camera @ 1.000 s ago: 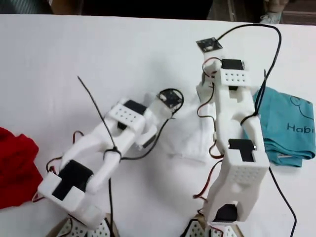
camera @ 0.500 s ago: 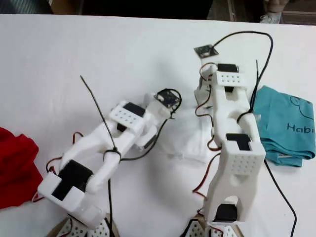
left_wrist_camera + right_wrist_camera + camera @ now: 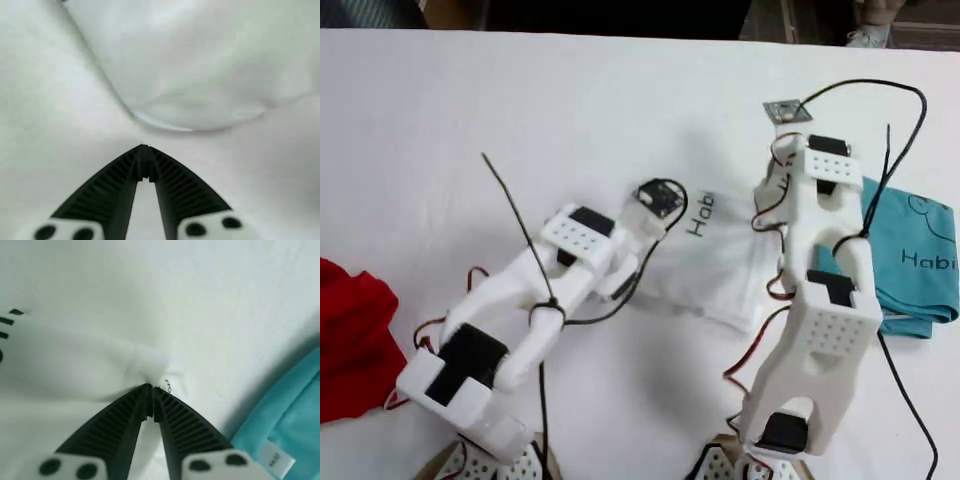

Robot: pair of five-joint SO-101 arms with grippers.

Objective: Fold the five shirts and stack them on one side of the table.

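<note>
A red shirt (image 3: 350, 330) is seen bunched at far left; the left gripper (image 3: 144, 149), jaws together on nothing evident, is set just beside the white shirt (image 3: 720, 265), which is laid out rightward; its far edge is clamped by the right gripper (image 3: 149, 389), near the teal shirt (image 3: 910, 250).

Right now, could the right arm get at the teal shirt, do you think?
Probably yes, once it lets go: the right arm's fingers are shut on the white shirt. The teal shirt lies just beside that arm on the table, with nothing between them.
</note>
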